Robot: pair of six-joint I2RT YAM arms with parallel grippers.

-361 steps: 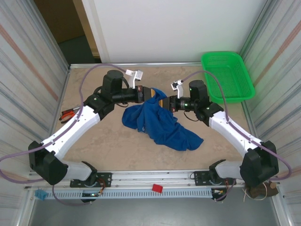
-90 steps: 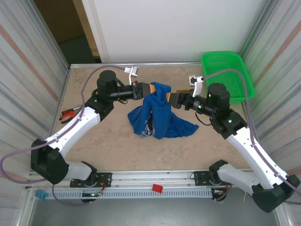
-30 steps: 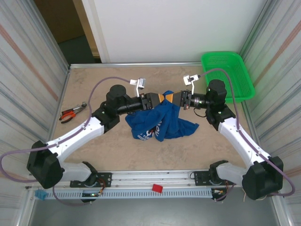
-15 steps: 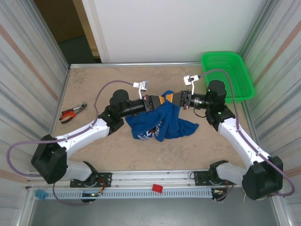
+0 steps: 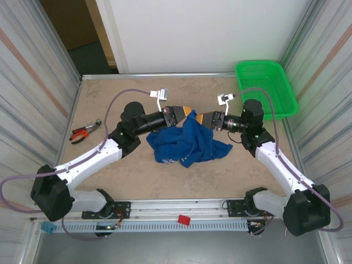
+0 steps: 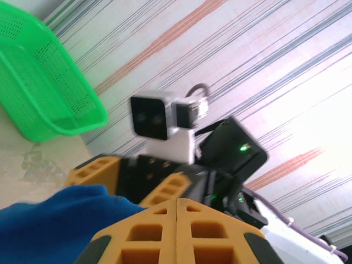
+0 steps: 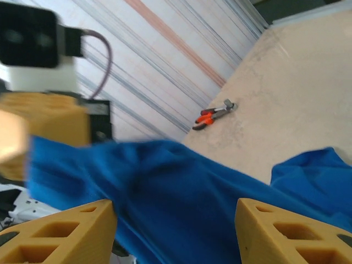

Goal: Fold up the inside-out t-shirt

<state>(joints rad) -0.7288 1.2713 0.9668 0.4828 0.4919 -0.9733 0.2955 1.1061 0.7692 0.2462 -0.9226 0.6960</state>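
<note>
Standing by the beige stone-patterned table [image 5: 137, 181], I see the royal-blue soft cloth t-shirt [image 5: 187, 147] heaped at its middle, with one peak drawn up between the two arms. The left gripper [image 5: 188, 112] is clamped tight on that peak. The right gripper [image 7: 173, 208] has its fingers well apart, with cloth draped between them but not pinched. The shirt looks light, limp and quick to sag, so I'd take it at a hem or shoulder seam rather than mid-panel.

Overhead camera looks down; facing wrist cameras share the t-shirt [image 7: 181, 209].
</note>
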